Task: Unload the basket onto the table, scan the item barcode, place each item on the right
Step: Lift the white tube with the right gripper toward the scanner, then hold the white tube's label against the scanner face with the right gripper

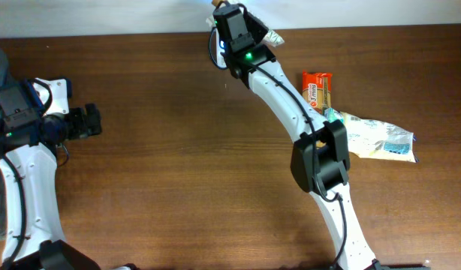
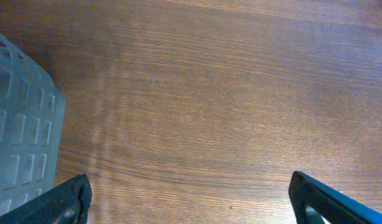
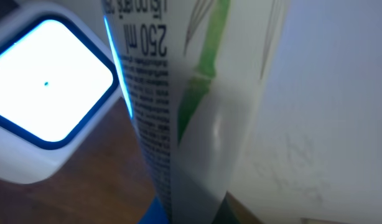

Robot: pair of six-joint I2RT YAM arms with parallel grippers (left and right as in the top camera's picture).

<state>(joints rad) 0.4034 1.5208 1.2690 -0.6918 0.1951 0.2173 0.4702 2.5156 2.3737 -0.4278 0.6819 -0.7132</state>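
While my right gripper (image 1: 226, 15) hangs over the table's (image 1: 178, 150) far edge, pinched tight on a tube (image 3: 178, 124), I see the tube just beside the lit scanner (image 3: 48, 87), with its small print on the side nearest the glowing window. No barcode shows on the part I can see. I judge the tube light, soft-walled and glossy, so it will dent and may slide or twist if squeezed at mid-body. The flat crimped end or the stiff shoulder by the cap is the safer hold, though which part my jaws have is hidden from me. My left gripper (image 1: 89, 120) hangs wide and empty near the left edge, beside a grey crate (image 2: 20, 130). An orange packet (image 1: 317, 86) and a pale bag (image 1: 377, 139) lie toward the right edge.
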